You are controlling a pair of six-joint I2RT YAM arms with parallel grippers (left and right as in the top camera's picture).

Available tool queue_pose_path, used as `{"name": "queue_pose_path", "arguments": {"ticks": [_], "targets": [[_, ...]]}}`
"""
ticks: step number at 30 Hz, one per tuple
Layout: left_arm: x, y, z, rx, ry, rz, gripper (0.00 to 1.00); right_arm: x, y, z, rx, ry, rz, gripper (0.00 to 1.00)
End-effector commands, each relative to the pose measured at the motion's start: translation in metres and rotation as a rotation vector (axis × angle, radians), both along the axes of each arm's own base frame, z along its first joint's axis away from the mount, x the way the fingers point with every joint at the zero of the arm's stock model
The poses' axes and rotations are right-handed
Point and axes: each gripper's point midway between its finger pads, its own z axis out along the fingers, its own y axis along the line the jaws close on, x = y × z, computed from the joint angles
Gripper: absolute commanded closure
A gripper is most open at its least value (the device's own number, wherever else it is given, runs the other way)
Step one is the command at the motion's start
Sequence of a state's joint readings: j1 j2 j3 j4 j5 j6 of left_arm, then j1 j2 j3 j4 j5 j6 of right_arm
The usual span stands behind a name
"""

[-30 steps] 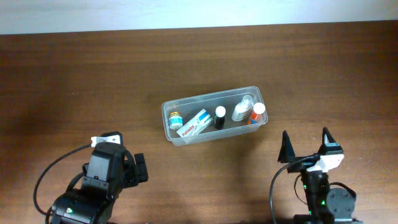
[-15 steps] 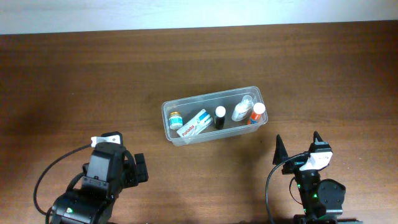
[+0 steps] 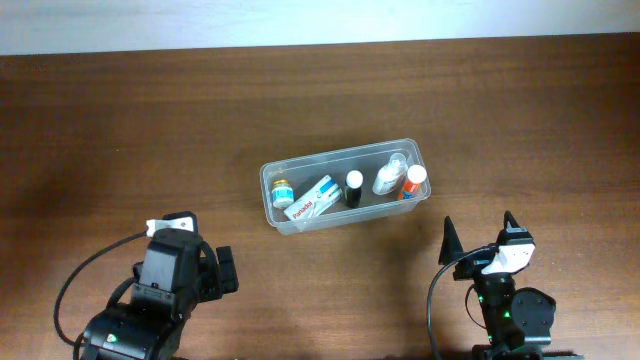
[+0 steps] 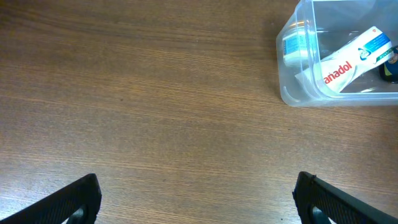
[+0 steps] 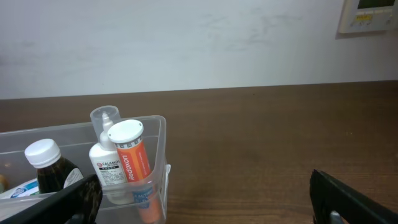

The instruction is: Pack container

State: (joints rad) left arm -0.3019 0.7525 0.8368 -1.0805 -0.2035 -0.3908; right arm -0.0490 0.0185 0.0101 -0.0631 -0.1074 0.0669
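The clear plastic container [image 3: 272,180] sits mid-table. It holds a small blue-labelled jar [image 3: 283,190], a white Panadol box [image 3: 312,199], a dark bottle with a white cap [image 3: 353,187], a white Calamine bottle [image 3: 388,179] and an orange Redoxon tube [image 3: 413,181]. My left gripper [image 3: 190,262] is open and empty at the front left, well short of the container [image 4: 292,93]. My right gripper [image 3: 480,234] is open and empty at the front right, just right of the container's end wall [image 5: 158,143]; the orange tube [image 5: 132,158] stands inside it.
The brown wooden table [image 3: 120,140] runs to a white wall at the back [image 5: 186,43]. A wall-mounted panel [image 5: 367,15] shows at the top right of the right wrist view.
The right arm came down a little between one second and half a second ago, and has held still since. The left arm has not moved.
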Motion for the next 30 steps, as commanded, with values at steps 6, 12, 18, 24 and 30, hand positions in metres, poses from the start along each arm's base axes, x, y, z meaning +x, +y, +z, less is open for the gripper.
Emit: {"name": "queue_pose_path", "arguments": {"ticks": [6,12,18,24,30], "targets": [[-0.001,0.003,0.002,0.0,-0.012,0.019,0.01,0.0,0.001,-0.002,-0.005,0.004,0.01,0.02],[-0.017,0.019,0.002,0.033,-0.024,0.042,0.01,0.0,0.001,-0.002,-0.005,0.004,0.01,0.02],[-0.015,0.037,-0.004,0.028,-0.222,0.092,0.01,0.0,0.001,-0.002,-0.005,0.004,0.01,0.02],[0.011,0.036,0.001,0.155,-0.492,-0.068,0.01,0.0,0.001,-0.002,-0.005,0.004,0.01,0.02],[0.033,0.03,0.008,0.296,-0.707,-0.181,0.01,0.0,0.001,-0.002,-0.005,0.004,0.01,0.02]]}}
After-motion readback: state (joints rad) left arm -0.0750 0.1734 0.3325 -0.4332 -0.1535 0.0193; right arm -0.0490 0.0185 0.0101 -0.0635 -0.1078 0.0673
